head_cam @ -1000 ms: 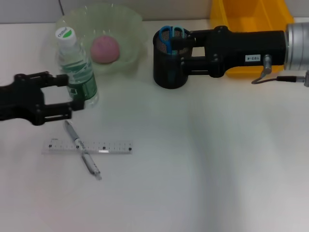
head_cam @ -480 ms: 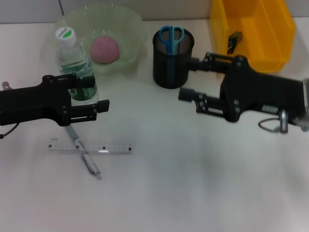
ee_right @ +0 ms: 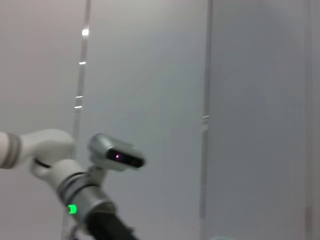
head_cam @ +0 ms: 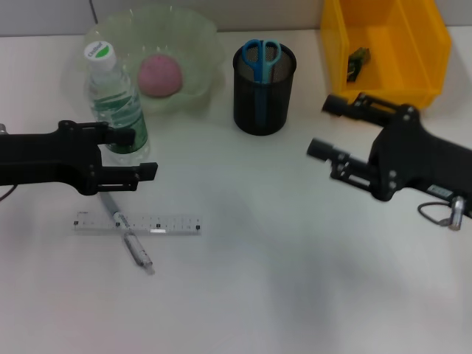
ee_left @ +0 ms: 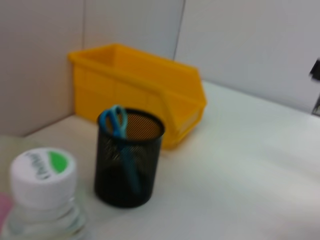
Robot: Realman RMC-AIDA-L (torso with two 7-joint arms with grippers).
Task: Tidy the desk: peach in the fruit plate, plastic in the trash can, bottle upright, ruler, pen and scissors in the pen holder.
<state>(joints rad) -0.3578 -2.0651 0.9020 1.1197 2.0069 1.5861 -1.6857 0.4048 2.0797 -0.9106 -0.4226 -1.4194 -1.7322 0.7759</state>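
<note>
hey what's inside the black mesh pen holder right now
Only the blue-handled scissors, handles up, stand in the pen holder. Their blades are hidden behind the mesh. The pen and ruler lie crossed on the desk, by the left hand.

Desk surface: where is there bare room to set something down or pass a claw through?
Free: the near desk below the ruler and pen, and the middle stretch between left claw and right claw. Crowded: the far edge with bottle, fruit plate, pen holder, yellow bin.
</note>
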